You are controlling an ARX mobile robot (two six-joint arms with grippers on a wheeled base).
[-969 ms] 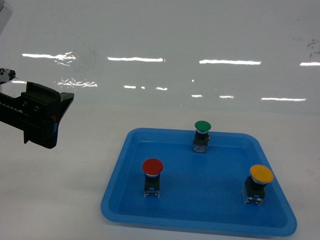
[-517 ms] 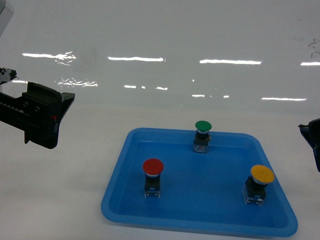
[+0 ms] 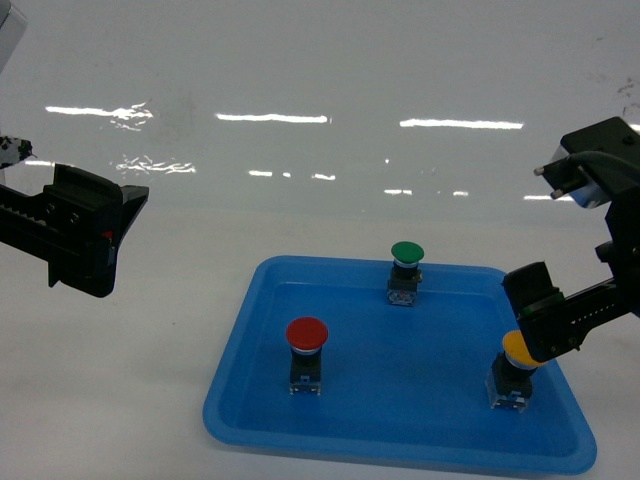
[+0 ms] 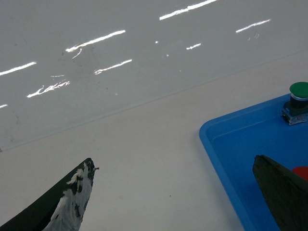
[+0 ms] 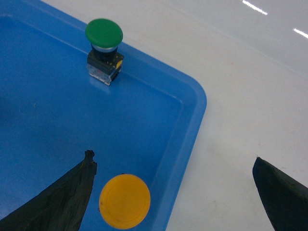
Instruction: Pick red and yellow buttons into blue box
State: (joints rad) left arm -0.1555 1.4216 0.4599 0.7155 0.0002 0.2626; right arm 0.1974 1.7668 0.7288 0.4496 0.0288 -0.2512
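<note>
The red button (image 3: 306, 335) stands upright in the left half of a shallow blue tray (image 3: 240, 370). At the tray's right side is the yellow button (image 3: 514, 353), its cap (image 5: 124, 200) showing from above in the right wrist view. My right gripper (image 5: 173, 158) hovers open above the tray's right rim, the yellow cap just inside its left finger (image 5: 57, 202). My left gripper (image 4: 173, 163) is open over bare table left of the tray, holding nothing. A sliver of the red cap (image 4: 302, 172) shows beside its right finger. The blue box is out of view.
A green-capped button (image 3: 406, 254) stands at the tray's back edge, also seen in the right wrist view (image 5: 104, 32). The white table (image 3: 120, 400) extends around the tray, with a glossy white wall (image 3: 320, 80) behind it.
My right arm has come in from the right edge of the head view and now hangs over the yellow button. The left arm and the buttons have not moved.
</note>
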